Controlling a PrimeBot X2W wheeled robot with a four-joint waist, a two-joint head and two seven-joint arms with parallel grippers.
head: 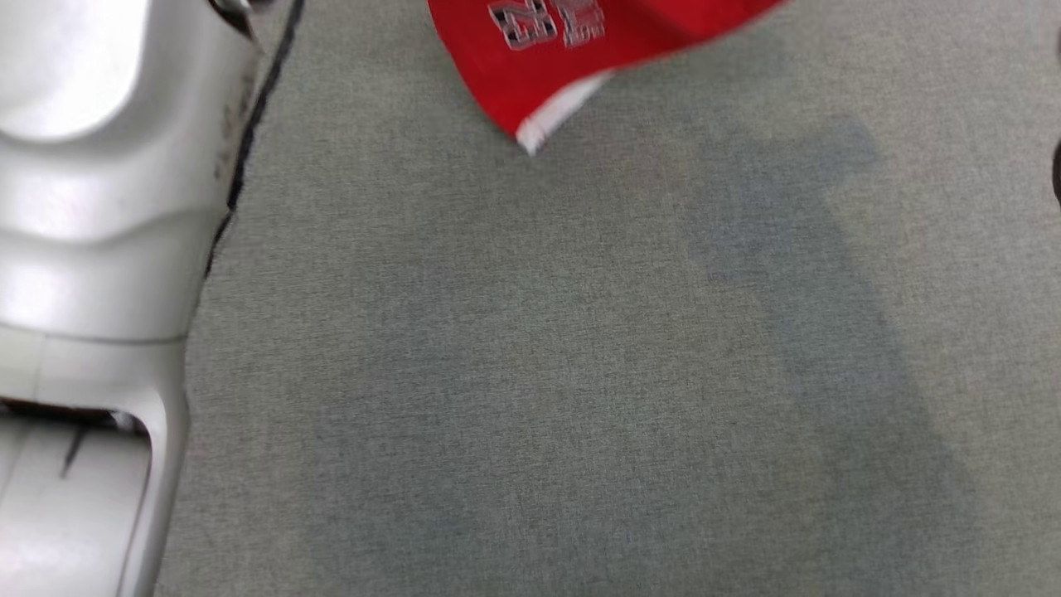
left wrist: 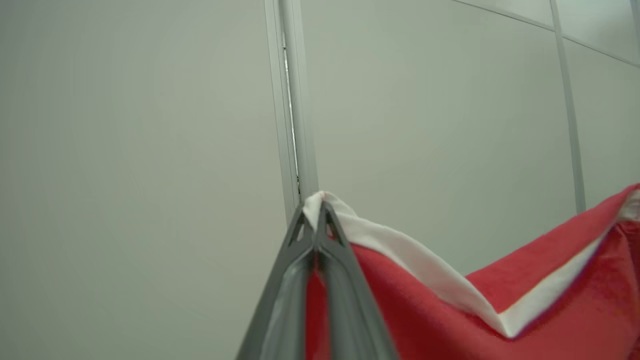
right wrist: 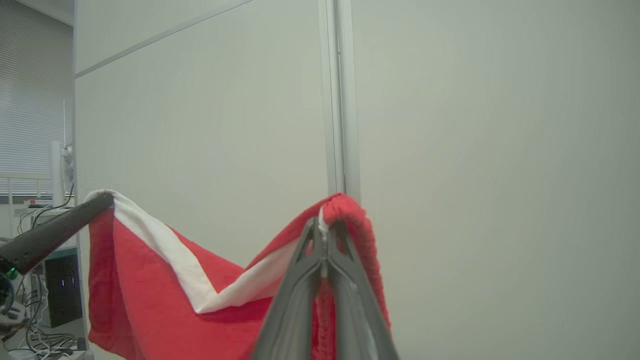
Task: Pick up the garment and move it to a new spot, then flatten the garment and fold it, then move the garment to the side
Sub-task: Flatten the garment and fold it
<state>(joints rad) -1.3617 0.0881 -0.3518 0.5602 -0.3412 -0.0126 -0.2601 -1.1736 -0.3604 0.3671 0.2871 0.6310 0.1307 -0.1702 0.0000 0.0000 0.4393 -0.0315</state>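
Head view: the red garment point(head: 530, 75) is at the top edge, a white-trimmed corner pointing down over the grey cloth surface point(head: 530, 373). Black lettering with white outlines shows on it, and the number 23 can be read. The corner looks to hang clear of the surface, though motion blur makes that uncertain. A pale robot arm point(head: 91, 207) is along the left side, with a thin black cable beside it.

Left wrist view: the left gripper point(left wrist: 316, 212) has its fingers pressed together, pinching the white-banded edge of the garment at the tips. Red cloth falls away to the right. A pale wall panel point(left wrist: 150, 150) is behind.

Right wrist view: the right gripper point(right wrist: 326, 232) is closed, tips nipping a bunched red ribbed edge. The garment sags in a V between this grip and the left gripper's dark fingers at the far left, which hold the other white-trimmed corner. The garment is held aloft, spread between both grippers.
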